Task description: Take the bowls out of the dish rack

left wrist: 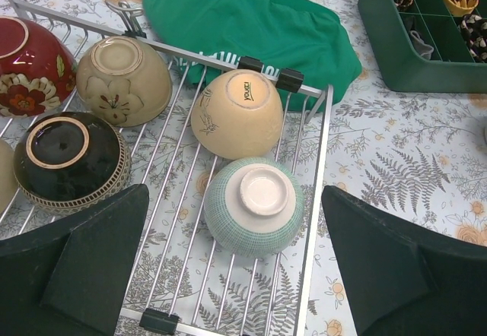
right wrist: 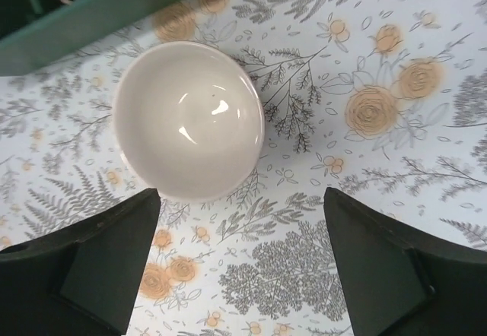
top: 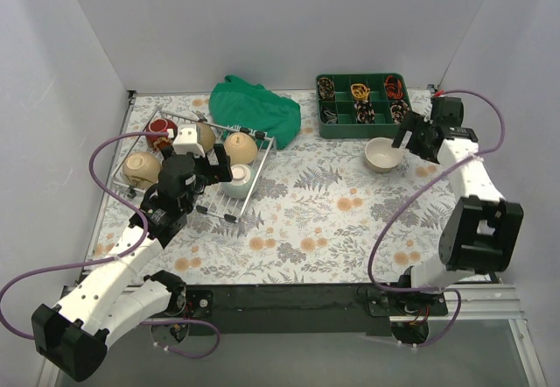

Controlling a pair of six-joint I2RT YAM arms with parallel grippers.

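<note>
The silver wire dish rack (top: 254,186) (left wrist: 316,169) lies at the left. It holds upside-down bowls: a pale green one (left wrist: 254,207) (top: 236,179), a tan one (left wrist: 236,112) (top: 240,148), another tan one (left wrist: 124,80), a dark brown-black one (left wrist: 70,161), a red floral one (left wrist: 30,66) (top: 160,130) and a beige one (top: 141,169). My left gripper (left wrist: 232,264) (top: 203,170) is open and empty, hovering over the rack just short of the pale green bowl. A cream bowl (right wrist: 189,119) (top: 383,154) stands upright on the table at the right. My right gripper (right wrist: 240,264) (top: 411,137) is open and empty just beside it.
A green cloth (top: 254,109) (left wrist: 251,20) lies bunched behind the rack. A green compartment tray (top: 325,127) (left wrist: 403,55) of small items stands at the back right, its edge in the right wrist view (right wrist: 91,24). White walls enclose the floral tablecloth (top: 324,212).
</note>
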